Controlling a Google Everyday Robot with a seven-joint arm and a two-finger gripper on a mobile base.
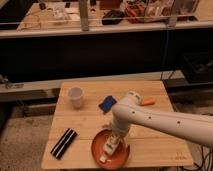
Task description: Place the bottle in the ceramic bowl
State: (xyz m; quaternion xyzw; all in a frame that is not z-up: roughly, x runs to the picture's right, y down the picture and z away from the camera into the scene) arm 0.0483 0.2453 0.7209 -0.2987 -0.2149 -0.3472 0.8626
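The orange-red ceramic bowl sits on the wooden table near its front edge. The small whitish bottle with an orange patch lies inside the bowl, pointing toward the front. My gripper hangs down from the white arm and sits right at the bottle's upper end, over the bowl's right half. The arm comes in from the right and hides part of the bowl's back rim.
A small white cup stands at the table's back left. A flat blue object lies mid-table and a small orange item lies to its right. A black striped object lies front left. A cluttered counter runs behind.
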